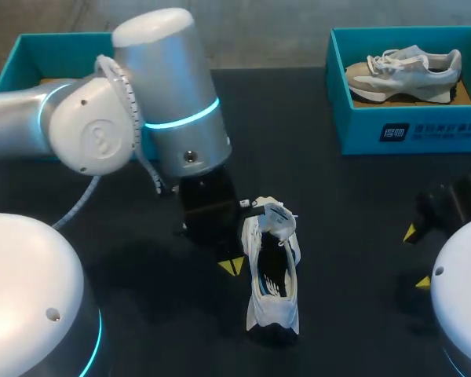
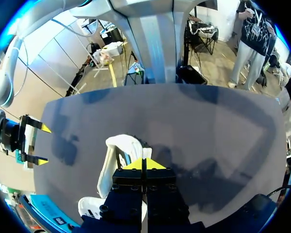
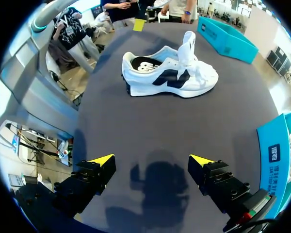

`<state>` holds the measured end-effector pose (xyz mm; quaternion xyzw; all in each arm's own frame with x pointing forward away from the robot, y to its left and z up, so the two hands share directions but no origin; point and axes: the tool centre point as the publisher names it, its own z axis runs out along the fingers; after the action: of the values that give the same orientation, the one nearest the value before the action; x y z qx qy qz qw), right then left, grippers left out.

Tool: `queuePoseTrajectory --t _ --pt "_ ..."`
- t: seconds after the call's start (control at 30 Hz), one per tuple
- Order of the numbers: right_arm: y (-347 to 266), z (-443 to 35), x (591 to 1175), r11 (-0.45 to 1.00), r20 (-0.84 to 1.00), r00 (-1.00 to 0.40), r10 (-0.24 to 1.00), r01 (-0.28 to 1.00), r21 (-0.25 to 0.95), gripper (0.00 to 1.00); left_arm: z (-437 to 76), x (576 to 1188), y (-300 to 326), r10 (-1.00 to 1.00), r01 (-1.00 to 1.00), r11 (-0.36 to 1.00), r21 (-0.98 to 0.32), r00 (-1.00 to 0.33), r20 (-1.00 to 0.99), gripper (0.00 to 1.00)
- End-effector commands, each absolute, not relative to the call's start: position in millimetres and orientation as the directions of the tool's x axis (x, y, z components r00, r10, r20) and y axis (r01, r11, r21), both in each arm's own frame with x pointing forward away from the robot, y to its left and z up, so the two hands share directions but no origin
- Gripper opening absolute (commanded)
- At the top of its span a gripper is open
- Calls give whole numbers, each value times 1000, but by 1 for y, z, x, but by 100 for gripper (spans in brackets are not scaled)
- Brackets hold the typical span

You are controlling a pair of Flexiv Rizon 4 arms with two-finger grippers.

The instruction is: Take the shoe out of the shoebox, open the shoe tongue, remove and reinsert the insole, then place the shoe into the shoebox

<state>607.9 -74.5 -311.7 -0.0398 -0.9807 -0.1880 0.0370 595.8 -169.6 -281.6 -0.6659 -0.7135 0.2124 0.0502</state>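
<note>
A white shoe (image 1: 272, 271) with a dark side logo stands upright on the black table (image 1: 353, 204), toe toward the far side. Its tongue (image 3: 187, 44) is lifted, and the dark insole (image 3: 144, 65) shows inside the opening. My left gripper (image 1: 231, 265) hangs just left of the shoe, shut, its yellow tips (image 2: 143, 164) pressed together with nothing seen between them, close beside the shoe (image 2: 117, 158). My right gripper (image 1: 416, 258) is open at the table's right, well apart from the shoe (image 3: 169, 74), fingers (image 3: 101, 161) spread wide over bare table.
A teal shoebox (image 1: 412, 129) at the back right holds a grey shoe (image 1: 404, 69). A second teal box (image 1: 23, 55) sits at the back left, partly hidden behind my left arm. Bare table lies between the white shoe and the right gripper.
</note>
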Motion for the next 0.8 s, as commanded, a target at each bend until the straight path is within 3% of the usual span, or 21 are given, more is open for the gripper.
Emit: queuePoseTrajectory --t 0.03,0.8 --pt "-76 -310 607 928 90 -994 65 94 360 100 -289 602 -185 986 931 19 -366 -78 -147 0" --pt "-76 -310 607 928 90 -994 65 94 360 100 -313 617 -214 990 934 -120 -337 88 -109 0"
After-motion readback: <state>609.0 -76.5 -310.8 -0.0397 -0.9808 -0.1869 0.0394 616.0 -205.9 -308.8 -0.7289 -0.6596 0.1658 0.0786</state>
